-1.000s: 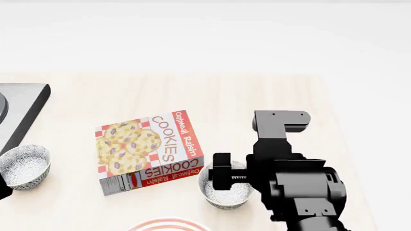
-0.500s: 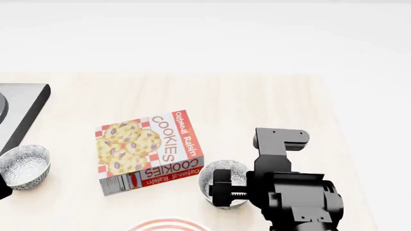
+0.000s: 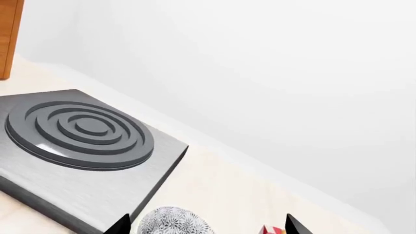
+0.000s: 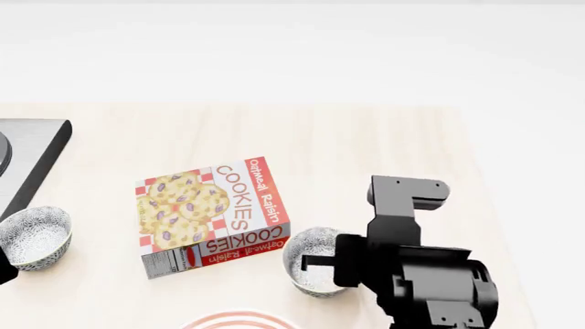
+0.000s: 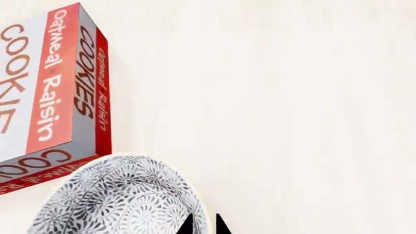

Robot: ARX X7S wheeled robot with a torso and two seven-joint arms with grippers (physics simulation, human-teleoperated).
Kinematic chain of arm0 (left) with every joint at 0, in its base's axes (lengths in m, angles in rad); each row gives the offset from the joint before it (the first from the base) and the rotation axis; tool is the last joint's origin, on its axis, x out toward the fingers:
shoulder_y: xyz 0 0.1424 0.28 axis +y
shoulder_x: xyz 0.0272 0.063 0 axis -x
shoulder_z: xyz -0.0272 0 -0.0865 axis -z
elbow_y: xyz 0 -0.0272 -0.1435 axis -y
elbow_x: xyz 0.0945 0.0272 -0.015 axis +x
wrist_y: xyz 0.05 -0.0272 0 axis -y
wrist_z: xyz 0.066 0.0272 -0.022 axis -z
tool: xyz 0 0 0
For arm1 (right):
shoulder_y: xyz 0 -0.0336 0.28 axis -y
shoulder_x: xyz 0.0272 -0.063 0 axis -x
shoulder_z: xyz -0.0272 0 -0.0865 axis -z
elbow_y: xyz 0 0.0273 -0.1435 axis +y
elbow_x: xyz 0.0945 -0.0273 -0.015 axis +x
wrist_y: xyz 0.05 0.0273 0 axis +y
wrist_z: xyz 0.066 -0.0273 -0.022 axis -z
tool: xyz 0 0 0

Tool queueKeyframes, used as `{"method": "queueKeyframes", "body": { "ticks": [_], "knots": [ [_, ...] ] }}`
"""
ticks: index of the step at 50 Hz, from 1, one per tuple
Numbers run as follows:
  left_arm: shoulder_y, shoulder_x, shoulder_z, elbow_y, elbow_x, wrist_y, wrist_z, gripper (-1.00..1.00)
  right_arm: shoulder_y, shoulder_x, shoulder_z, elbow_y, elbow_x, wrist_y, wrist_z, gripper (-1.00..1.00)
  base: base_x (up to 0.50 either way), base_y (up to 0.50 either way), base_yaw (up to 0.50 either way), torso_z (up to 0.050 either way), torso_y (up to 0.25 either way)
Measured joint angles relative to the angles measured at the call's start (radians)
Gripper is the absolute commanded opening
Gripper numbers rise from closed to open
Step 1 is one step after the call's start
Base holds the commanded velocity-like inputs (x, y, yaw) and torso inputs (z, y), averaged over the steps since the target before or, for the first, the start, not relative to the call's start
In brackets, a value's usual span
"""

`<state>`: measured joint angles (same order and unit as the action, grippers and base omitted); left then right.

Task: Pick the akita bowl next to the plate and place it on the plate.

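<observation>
Head view: the akita bowl (image 4: 314,271) stands upright on its foot on the pale wooden table (image 4: 366,144), mouth facing up; being round, it has no long axis. It sits just beside the near right corner of the oatmeal raisin cookie box (image 4: 212,214), which lies flat, and a little beyond the plate (image 4: 240,320), of which only a red-ringed arc shows at the frame's lower edge. Bowl and plate are apart. The right gripper (image 4: 320,264) is at the bowl's right rim, one dark finger reaching over the whitish interior. Right wrist view: two dark fingertips (image 5: 221,225) sit close together at the patterned rim, a narrow gap, seemingly pinching the wall; firm contact cannot be confirmed. A second speckled bowl (image 4: 33,236) stands upright at far left, beside the grey stove plate (image 4: 32,154). Left gripper (image 3: 204,229): only two tips show in the left wrist view, set wide apart, holding nothing, above that second bowl.
</observation>
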<state>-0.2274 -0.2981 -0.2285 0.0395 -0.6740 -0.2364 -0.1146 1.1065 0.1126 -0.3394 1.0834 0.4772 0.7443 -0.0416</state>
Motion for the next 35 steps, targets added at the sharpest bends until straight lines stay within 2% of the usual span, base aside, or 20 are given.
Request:
{"method": "queueKeyframes", "body": {
  "ticks": [18,26,35],
  "knots": [
    [0.001,-0.003,0.004,-0.001,-0.004,0.003,-0.003,1.0,-0.21,0.131,0.087,-0.832,0.116,0.313,0.274,-1.0,0.0,0.0,0.0,0.0,0.0],
    [0.003,-0.005,0.004,0.006,-0.008,0.0,-0.008,1.0,-0.227,0.16,0.117,-1.054,0.162,0.423,0.352,-1.0,0.0,0.0,0.0,0.0,0.0],
    [0.007,-0.009,0.005,0.019,-0.015,-0.007,-0.017,1.0,-0.233,0.171,0.154,-1.205,0.224,0.522,0.394,-1.0,0.0,0.0,0.0,0.0,0.0]
  ]
}}
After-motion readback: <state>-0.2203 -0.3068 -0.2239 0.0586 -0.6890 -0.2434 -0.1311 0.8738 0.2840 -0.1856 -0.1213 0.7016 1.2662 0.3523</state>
